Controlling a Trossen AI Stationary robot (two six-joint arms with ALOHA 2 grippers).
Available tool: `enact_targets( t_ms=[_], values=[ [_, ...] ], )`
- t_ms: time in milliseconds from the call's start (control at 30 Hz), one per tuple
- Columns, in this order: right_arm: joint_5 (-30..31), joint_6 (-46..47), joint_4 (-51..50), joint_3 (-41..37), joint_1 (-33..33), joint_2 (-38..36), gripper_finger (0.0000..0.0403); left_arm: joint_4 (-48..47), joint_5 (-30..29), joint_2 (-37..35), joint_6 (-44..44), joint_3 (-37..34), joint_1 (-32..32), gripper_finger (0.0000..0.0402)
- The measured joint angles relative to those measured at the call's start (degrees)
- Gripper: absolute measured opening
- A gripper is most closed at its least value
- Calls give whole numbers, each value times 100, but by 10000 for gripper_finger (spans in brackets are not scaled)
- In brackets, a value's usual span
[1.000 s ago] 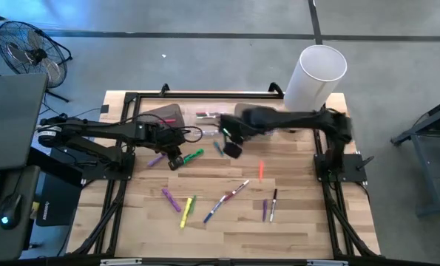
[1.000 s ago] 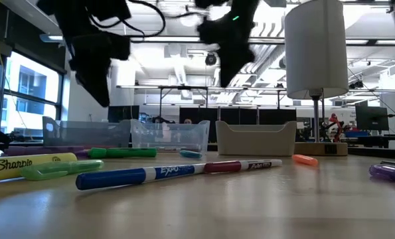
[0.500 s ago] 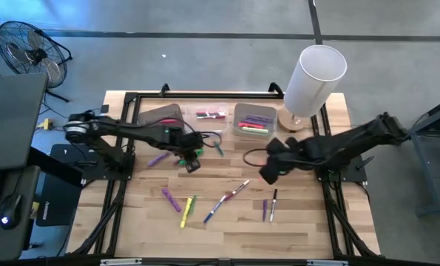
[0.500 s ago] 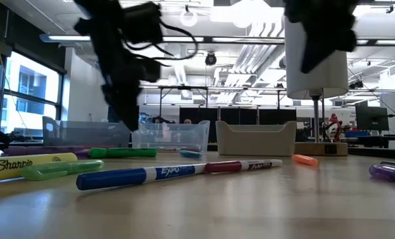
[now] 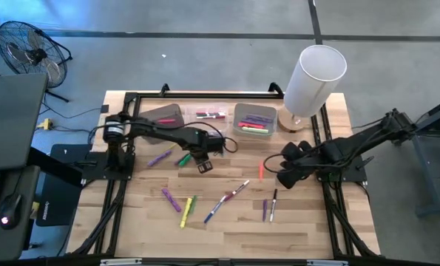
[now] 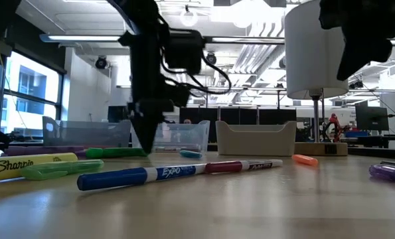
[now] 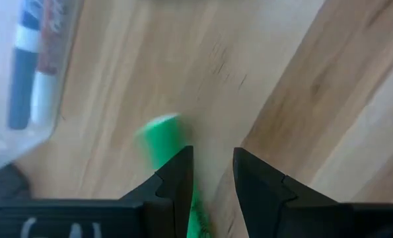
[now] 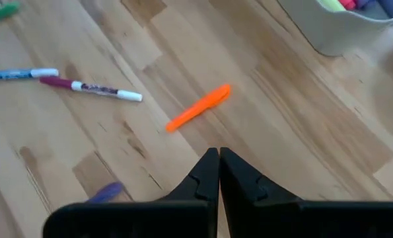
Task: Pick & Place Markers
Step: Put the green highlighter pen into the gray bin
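looking down from the high view, the left gripper (image 5: 205, 164) hangs over the table's middle-left with the green marker (image 5: 183, 159) just beside it toward 9 o'clock, the marker's long axis running roughly 2 to 8 o'clock. the right gripper (image 5: 284, 177) sits at centre-right, and the orange marker (image 5: 261, 171) lies close at its 9 to 10 o'clock, long axis nearly 12 to 6. the left arm is the nearer one for the green marker, the right for the orange. other markers lie scattered toward 6 o'clock, and the grey bin (image 5: 254, 120) at 12 o'clock holds several.

from the low view, the left arm's dark bulk comes down near the clear bin (image 6: 170, 136), low over the table; the green marker (image 6: 121, 153) lies flat just to its 8 o'clock. a blue expo marker (image 6: 141, 176) lies nearest the camera.

in the left wrist view, the fingers (image 7: 176, 178) stand a narrow gap apart, holding nothing; the green marker (image 7: 166, 139) lies just off the tip of one finger rather than between them, so i judge a small sideways shift is needed before closing.

in the right wrist view, the fingertips (image 8: 209, 168) are pressed together, empty, with the orange marker (image 8: 199, 107) lying ahead of them, slanted across the line of approach.
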Motion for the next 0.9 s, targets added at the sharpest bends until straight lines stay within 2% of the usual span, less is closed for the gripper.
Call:
enact_targets(
  t_ms=[200,333,467,733,900],
  values=[
    [12,-552,-3,-22,61,-65,4,46,354,280,-69,52,0,103],
    [64,-845,31,-22,60,-69,1,52,449,315,-416,55,7,103],
    [25,-1031,37,-22,59,-69,4,-232,360,371,-800,342,4,103],
    [134,-1330,34,-22,59,-69,1,-1273,-124,359,-1062,1582,108,103],
    [130,-1452,34,-21,59,-69,4,-1481,17,122,-1333,1345,414,104]
  ],
)
